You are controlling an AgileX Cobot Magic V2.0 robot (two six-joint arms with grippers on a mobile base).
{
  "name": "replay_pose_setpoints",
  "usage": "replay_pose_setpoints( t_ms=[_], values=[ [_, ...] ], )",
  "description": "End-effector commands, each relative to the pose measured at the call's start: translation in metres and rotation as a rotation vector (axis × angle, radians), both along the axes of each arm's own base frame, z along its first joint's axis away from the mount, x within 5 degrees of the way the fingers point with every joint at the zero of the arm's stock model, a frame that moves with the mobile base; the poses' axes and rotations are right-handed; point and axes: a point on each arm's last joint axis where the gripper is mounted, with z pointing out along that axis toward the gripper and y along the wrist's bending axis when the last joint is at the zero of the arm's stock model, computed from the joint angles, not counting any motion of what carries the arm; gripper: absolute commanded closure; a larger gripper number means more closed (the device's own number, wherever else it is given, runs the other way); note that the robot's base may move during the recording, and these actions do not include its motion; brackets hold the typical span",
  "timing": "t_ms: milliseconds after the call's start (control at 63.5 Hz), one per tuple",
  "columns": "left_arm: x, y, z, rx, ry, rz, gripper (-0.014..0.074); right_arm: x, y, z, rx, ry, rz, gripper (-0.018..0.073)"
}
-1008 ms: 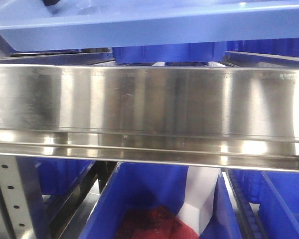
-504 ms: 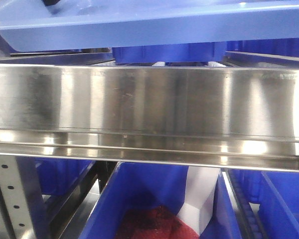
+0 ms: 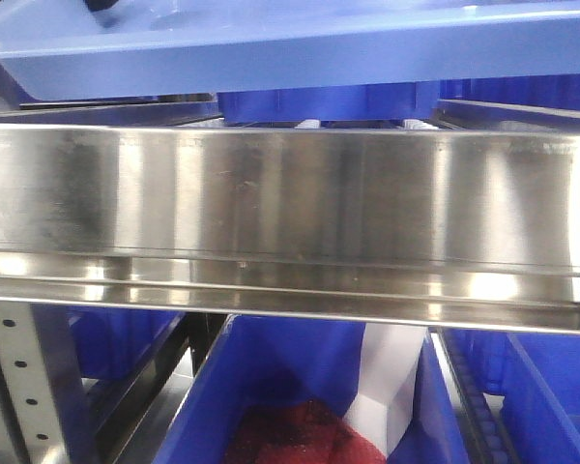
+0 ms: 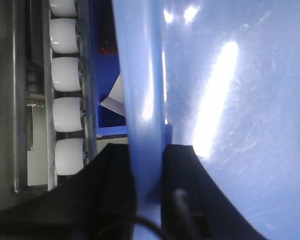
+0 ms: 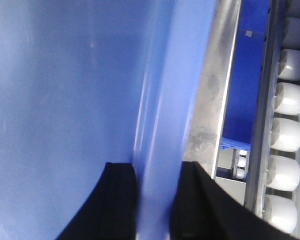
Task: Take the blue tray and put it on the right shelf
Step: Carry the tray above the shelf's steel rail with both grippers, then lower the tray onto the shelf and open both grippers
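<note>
Between the black fingers of the left gripper (image 4: 147,172), pinched tight: the flared rim of the blue tray (image 4: 230,125). Likewise at the right gripper (image 5: 155,187), pressed together on the opposite rim, one finger inside the tray and one outside. Carried across both grippers, above the broad front rail of the right shelf (image 3: 290,193), apparently not yet resting on anything. Just outboard of each outer finger and below the rim, rows of white rollers (image 4: 66,75) and, on the right, a metal side rail (image 5: 215,100). Ahead of the grippers, past the tray's far edge, a deep blue bin (image 3: 329,101) on the same shelf level.

Judged as mid-placement: brought over the shelf, not set down.

Hazards from here:
- Risk of catching the tray's underside on the front rail and tipping it, if lowered too soon.
- Risk of twisting the glossy rim out of one pinch, if advanced unevenly by the two arms.
- Risk of bumping the deep blue bin, if pushed too far forward.
- Risk of rolling or dropping, if released before settling flat on the rollers.
- Risk of knocking the outer fingers against the side rail on the way down.
</note>
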Motion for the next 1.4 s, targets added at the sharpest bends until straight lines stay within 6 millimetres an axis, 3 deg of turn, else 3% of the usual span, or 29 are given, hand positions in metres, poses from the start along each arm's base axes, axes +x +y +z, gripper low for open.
replay_pose_setpoints(
  t_ms=[0,157,299,520,724,834,945,1133,1228,1385],
  values=[
    [-0.005,0.001,0.026,-0.05,-0.142,-0.049,0.0645,0.001,-0.001,0.023,0.033,-0.167,0.019,0.0503],
    [0.013,0.003,0.033,-0.056,-0.214,-0.011,0.0645,0.012,0.003,0.031,0.046,-0.202,0.02,0.0503],
    [0.041,0.005,0.027,-0.064,-0.193,0.035,0.0645,0.032,0.01,0.031,0.04,-0.185,0.02,0.0503],
    [0.079,0.001,-0.004,-0.038,-0.129,0.074,0.0645,0.068,0.024,0.004,0.016,-0.119,0.022,0.0503],
    [0.094,-0.001,-0.022,-0.018,-0.111,0.085,0.0635,0.087,0.031,-0.022,-0.008,-0.05,0.023,0.0503],
    [0.098,-0.002,-0.026,-0.02,-0.114,0.086,0.0568,0.091,0.032,-0.028,-0.013,-0.035,0.024,0.0491],
    [0.099,-0.003,-0.028,-0.017,-0.108,0.086,0.0437,0.093,0.033,-0.03,-0.015,-0.029,0.024,0.0353],
    [0.1,-0.003,-0.029,-0.017,-0.108,0.086,0.0169,0.094,0.031,-0.03,-0.042,-0.041,0.023,-0.0088],
    [0.099,-0.003,-0.029,-0.014,-0.105,0.084,0.0094,0.094,0.029,-0.03,-0.066,-0.044,0.021,-0.0069],
    [0.099,-0.003,-0.029,-0.013,-0.103,0.083,0.0089,0.093,0.026,-0.029,-0.097,-0.044,0.018,-0.0069]
  ],
)
